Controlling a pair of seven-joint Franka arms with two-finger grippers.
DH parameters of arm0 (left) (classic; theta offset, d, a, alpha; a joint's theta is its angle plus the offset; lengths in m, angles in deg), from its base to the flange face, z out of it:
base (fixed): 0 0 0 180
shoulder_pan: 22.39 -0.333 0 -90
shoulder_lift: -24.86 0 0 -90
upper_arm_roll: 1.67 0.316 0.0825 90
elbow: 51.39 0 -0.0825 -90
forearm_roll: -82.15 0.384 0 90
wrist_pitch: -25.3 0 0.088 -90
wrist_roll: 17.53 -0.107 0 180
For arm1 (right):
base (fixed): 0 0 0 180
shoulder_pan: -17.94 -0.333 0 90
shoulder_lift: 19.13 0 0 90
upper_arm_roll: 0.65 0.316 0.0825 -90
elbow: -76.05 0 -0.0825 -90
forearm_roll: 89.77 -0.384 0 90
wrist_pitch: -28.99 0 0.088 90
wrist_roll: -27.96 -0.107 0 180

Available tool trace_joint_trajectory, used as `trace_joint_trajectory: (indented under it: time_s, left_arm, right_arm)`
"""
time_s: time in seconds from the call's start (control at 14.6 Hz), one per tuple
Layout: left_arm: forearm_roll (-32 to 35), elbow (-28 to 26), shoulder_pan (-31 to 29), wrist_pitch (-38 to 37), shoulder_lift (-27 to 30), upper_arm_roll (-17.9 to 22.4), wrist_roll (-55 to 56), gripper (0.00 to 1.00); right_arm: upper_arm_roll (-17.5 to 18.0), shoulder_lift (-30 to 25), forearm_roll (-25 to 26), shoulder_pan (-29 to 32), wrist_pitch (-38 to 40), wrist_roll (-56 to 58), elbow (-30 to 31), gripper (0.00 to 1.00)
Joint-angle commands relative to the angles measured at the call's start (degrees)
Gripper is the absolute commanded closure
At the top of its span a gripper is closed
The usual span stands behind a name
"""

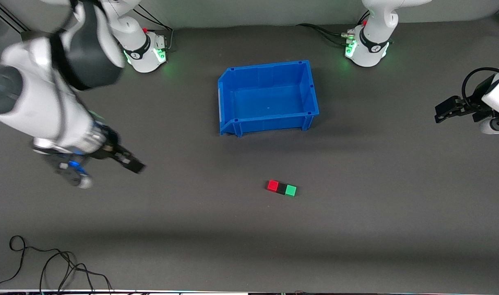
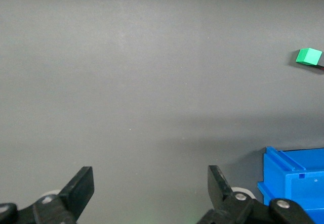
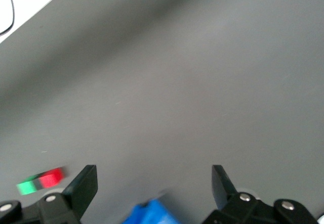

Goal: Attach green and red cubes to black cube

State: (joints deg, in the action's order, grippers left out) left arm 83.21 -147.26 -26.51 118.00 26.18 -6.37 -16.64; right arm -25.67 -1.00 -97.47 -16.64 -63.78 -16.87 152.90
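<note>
Red cube (image 1: 273,185), black cube (image 1: 281,188), green cube (image 1: 290,190) joined in a row on bench (image 1: 380,213), nearer the camera than blue bin (image 1: 233,119). Left claw (image 1: 448,111) and right claw (image 1: 126,160) both released, empty, above bare bench at their own ends

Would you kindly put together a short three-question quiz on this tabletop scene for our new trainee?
1. True or false: the small bright red cube, small matte black cube and small bright green cube lie in one touching row.
2. Which cube sits in the middle? A red, B black, C green.
3. Fill in: the row lies ____ to the front camera than the blue plastic bin.

Key
1. True.
2. B.
3. Nearer. The left gripper and right gripper are both open, hold nothing, and are away from the row.
</note>
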Motion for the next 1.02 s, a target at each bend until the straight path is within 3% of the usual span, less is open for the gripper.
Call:
trace_joint_trajectory:
  time_s: [0.0,0.14,0.55,0.96]
  left_arm:
    - [-0.45,3.15,0.69,-1.82,-2.37,0.58,-1.15,0.0]
    - [-0.45,3.41,0.77,-1.38,-2.64,0.57,-1.15,0.0]
    - [-0.45,3.59,0.6,-0.85,-3.52,0.57,-1.24,0.0]
    - [-0.53,3.5,0.33,1.08,-2.73,0.57,-1.94,0.0]
  right_arm:
    - [6.88,-9.85,6.19,6.94,-0.92,9.9,9.52,0.0]
    - [13.22,-13.37,7.87,15.39,-0.92,18.16,11.9,0.0]
    - [23.34,-15.85,8.49,33.86,-0.83,42.87,12.97,0.0]
    - [23.0,-16.47,8.32,34.85,0.3,48.08,12.97,0.0]
